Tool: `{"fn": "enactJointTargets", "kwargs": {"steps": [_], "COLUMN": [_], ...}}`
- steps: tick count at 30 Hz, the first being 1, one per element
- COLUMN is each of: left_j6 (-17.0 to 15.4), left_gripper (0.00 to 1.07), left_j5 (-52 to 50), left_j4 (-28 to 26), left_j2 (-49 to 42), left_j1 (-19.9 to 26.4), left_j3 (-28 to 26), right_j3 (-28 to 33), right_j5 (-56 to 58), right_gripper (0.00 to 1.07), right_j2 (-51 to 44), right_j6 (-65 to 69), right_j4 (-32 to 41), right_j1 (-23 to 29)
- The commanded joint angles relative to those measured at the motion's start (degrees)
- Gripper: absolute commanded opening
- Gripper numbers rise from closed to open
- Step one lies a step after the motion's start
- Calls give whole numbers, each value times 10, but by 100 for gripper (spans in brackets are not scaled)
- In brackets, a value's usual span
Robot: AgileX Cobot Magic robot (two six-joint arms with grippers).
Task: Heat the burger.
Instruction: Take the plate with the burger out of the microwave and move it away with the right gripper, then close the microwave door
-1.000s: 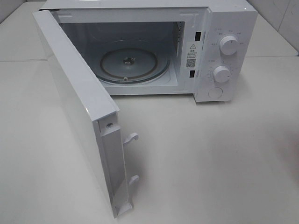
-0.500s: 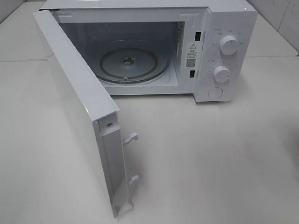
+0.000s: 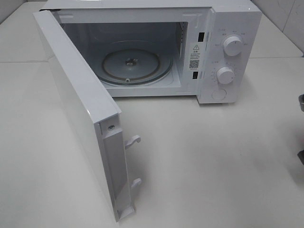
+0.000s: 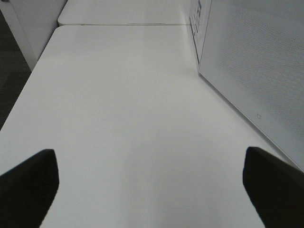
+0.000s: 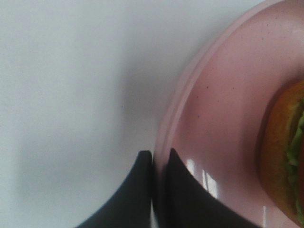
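Note:
In the right wrist view the burger [image 5: 281, 152], with an orange-brown bun and green lettuce, lies on a round pink plate [image 5: 228, 95]. My right gripper [image 5: 159, 154] is shut on the plate's rim, one finger inside and one outside. Below the plate is white table. The burger and plate are out of the exterior high view, where only dark bits of the right arm [image 3: 301, 99] show at the right edge. My left gripper [image 4: 152, 190] is open and holds nothing, above the table to the left of the microwave's open door.
The white microwave [image 3: 228, 52] stands at the back. Its door [image 3: 80, 109] is swung wide open toward the front left. The glass turntable [image 3: 133, 64] inside is bare. Bare table lies in front of the microwave and to its right.
Dark parts of the right arm have come into the exterior high view at its right edge. The microwave and its door have not moved.

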Motion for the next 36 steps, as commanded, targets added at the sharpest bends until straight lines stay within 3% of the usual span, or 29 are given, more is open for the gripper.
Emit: {"fn": "enactJointTargets", "kwargs": {"steps": [1,20,23,24,25,27,28,29,30,31,32,36], "left_j6": [-3,-3,-3,-3,-3,-3,-3,-3,-3,-3,-3,-3], "left_gripper": [101,101,101,101,101,101,101,101,101,101,101,101], "left_j5": [-1,-1,-1,-1,-1,-1,-1,-1,-1,-1,-1,-1], "left_j4": [2,2,2,2,2,2,2,2,2,2,2,2], "left_j2": [-3,-3,-3,-3,-3,-3,-3,-3,-3,-3,-3,-3], "left_j1": [1,1,1,1,1,1,1,1,1,1,1,1], "left_j3": [1,1,1,1,1,1,1,1,1,1,1,1], "right_j3": [-14,-36,-36,-36,-36,-36,-36,-36,-36,-36,-36,-36], "right_j5": [-1,-25,-24,-25,-25,-30,-30,-30,-30,-30,-30,-30], "right_gripper": [0,0,5,18,18,49,49,70,79,79,88,88], "right_j2": [30,83,83,83,83,83,83,83,83,83,83,83], "right_j6": [11,26,25,25,25,25,25,25,25,25,25,25], "right_j4": [-30,22,33,38,38,56,56,72,89,89,95,104], "right_j1": [-3,-3,-3,-3,-3,-3,-3,-3,-3,-3,-3,-1]}}
